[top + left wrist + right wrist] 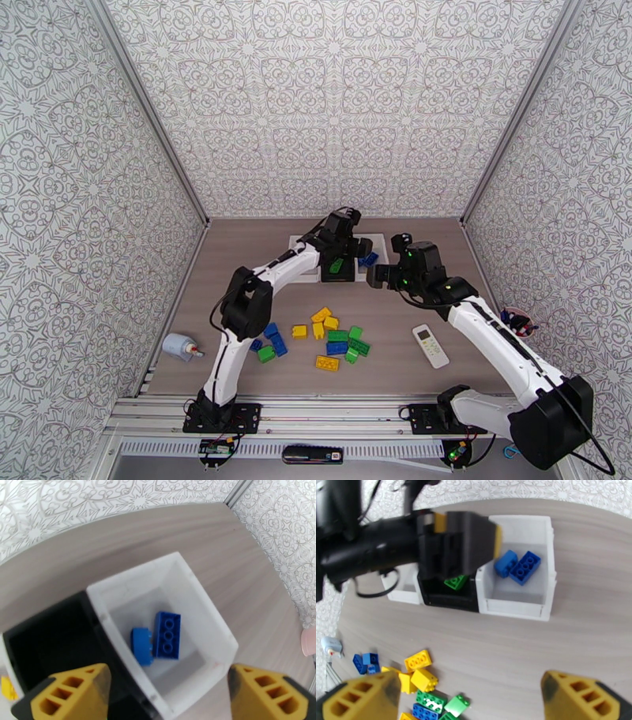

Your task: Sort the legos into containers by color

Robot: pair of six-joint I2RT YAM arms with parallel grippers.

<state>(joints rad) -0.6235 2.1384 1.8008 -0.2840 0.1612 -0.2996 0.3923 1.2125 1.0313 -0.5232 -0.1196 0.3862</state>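
Blue legos (167, 634), 2 of them, are down on the floor of the right-hand white container (215, 622), touching each other; the left end effector (168, 670) hangs right over the line where that container meets the black container (43, 645), and its yellow fingers (75, 693) are spread wide with nothing between them; from the right wrist camera, 1 green lego (455, 582) shows inside the black container, partly under the left arm's dark wrist; the third container (401, 591), white, sits on the black one's other side, so all 3 stand in a tight row at the far middle of the wood-grain surface (237, 268).

Over on the other side, the right end effector (466, 677) hovers above bare surface, just to the right of the row and on its near side; its 2 yellow fingers stand far apart and hold nothing.

Closer to the arm bases, the loose legos (328, 339) lie scattered in a mixed patch of blue, yellow and green, well apart from the containers; blue ones sit mostly toward the left of the patch, yellow in the middle, green toward the right; a white remote control (430, 346) lies flat to the right of them, near the right arm.
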